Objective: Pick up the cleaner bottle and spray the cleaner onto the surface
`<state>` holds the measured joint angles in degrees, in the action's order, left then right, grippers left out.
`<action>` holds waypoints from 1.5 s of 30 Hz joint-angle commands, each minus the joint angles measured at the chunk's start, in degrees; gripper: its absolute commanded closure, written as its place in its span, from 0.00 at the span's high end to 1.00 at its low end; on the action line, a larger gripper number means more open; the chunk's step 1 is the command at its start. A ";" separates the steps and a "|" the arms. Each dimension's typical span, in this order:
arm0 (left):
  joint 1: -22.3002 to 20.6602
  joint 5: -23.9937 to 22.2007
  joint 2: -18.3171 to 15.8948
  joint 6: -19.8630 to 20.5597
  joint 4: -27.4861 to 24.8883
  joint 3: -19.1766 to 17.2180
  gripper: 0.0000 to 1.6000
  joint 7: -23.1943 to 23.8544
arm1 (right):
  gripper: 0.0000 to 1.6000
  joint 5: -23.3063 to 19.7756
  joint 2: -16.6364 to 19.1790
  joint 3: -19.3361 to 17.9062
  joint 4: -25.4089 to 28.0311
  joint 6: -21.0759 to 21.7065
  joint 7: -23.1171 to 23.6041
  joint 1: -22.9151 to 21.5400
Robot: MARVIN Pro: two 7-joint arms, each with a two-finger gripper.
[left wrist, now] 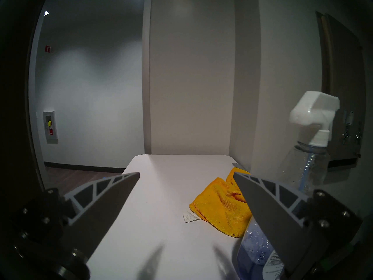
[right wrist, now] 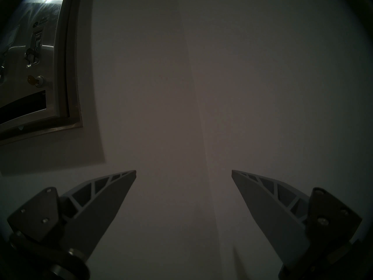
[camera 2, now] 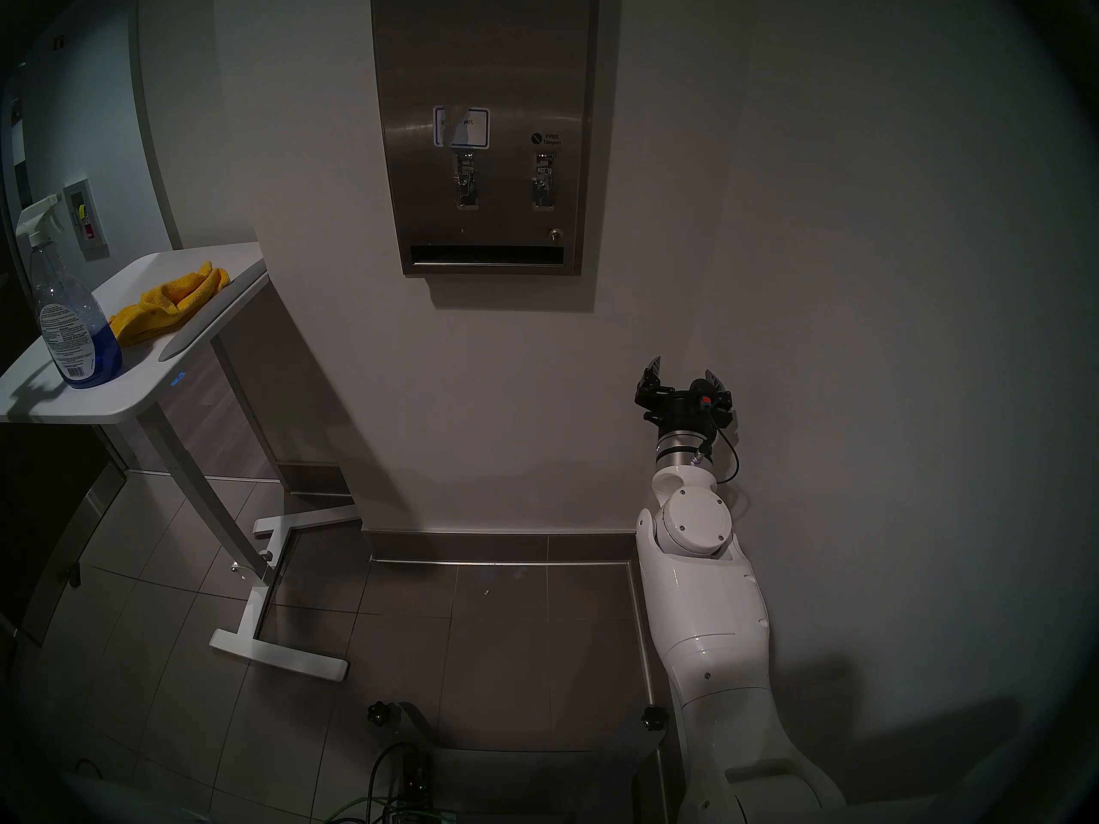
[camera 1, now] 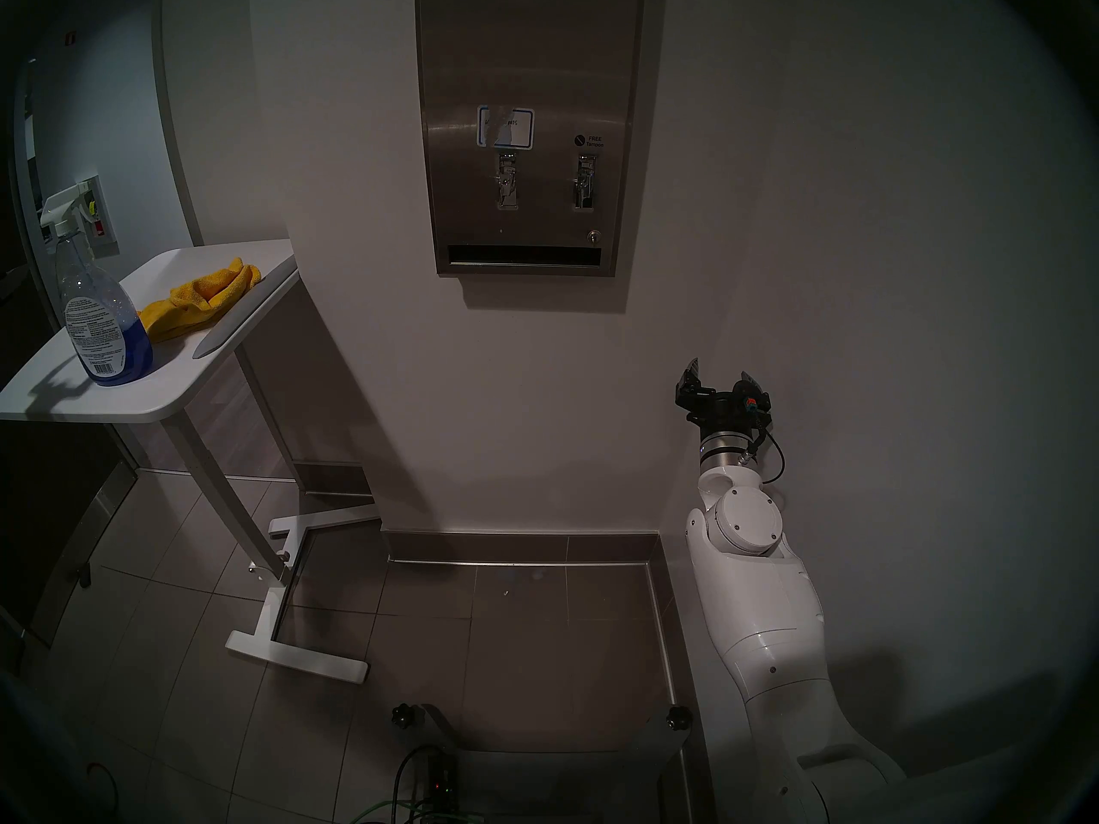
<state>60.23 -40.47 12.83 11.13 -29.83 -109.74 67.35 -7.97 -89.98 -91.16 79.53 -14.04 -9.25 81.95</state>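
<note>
Dim, hard shadows, vignetted fisheye edges

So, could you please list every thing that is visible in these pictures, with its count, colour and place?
spray bottle: one, clear with blue liquid and a white trigger, upright on the near part of the table.
cloth: one, yellow, crumpled on the table behind the bottle.
table: one, white, on a wheeled frame at the left.
dispenser: one, steel, on the wall, with two levers, a blue-bordered sticker and a dark slot.
extinguisher cabinet: one, white, on the far wall.
floor tiles: grey-brown, below.
cables: dark and green, at the bottom edge.
left tool: open, over the table, with the bottle beside one finger.
right tool: open, empty, near the wall, lower right of the dispenser.
</note>
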 commanded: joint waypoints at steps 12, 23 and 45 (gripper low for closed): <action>-3.28 -1.31 -2.05 -6.22 3.30 -1.23 1.00 7.98 | 1.00 0.05 0.07 0.00 2.02 -0.62 0.07 -1.76; -4.75 -0.90 -0.26 -8.51 2.36 -0.13 1.00 8.68 | 1.00 0.05 0.07 0.00 1.96 -0.62 0.07 -1.77; -8.14 -0.04 1.68 -10.25 0.34 4.21 1.00 9.78 | 1.00 0.05 0.07 0.00 1.80 -0.60 0.07 -1.78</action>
<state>55.45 -39.80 15.78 0.98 -28.63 -105.29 77.05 -7.97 -89.98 -91.16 79.39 -14.04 -9.25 81.95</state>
